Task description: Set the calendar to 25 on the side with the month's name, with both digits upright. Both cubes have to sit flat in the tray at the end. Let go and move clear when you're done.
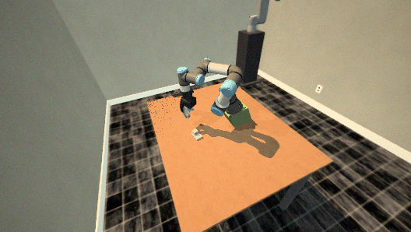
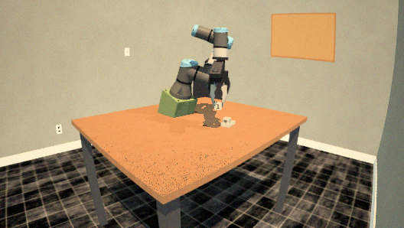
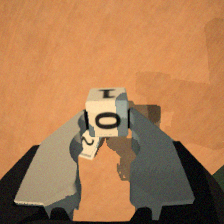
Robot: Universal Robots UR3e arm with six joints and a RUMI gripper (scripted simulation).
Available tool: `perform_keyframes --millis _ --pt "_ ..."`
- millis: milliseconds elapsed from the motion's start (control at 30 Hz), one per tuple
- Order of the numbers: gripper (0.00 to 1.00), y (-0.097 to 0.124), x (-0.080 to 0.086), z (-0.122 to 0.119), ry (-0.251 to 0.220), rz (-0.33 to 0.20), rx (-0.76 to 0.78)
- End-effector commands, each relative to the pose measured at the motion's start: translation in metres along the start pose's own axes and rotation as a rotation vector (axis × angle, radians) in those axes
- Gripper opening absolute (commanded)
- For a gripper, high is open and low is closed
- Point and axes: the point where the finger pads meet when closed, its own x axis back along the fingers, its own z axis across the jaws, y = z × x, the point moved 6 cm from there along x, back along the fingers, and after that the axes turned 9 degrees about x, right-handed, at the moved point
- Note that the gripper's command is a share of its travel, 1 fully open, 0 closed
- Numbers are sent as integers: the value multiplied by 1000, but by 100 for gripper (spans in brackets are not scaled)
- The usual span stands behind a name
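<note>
My gripper (image 3: 108, 110) is shut on a cream number cube (image 3: 106, 112) and holds it well above the orange table. The cube's face toward the wrist camera shows a 0, its top face a 1. Below it on the table lies the tray (image 3: 89, 148) with the other cube in it, showing a 2; my left finger hides part of it. In the top view my gripper (image 1: 187, 111) hangs above and behind the tray (image 1: 197, 135). In the exterior view the held cube (image 2: 217, 105) is up and left of the tray (image 2: 228, 122).
The arm's green base block (image 1: 237, 114) stands on the table's far side, right of the gripper. A dark pedestal (image 1: 249, 50) stands off the table at the back wall.
</note>
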Motion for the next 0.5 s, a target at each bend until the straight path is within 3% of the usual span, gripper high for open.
perform_keyframes --millis 0,467 --pt "11 0 1 0 0 2 -3" --pt "11 0 2 1 -1 2 -354"
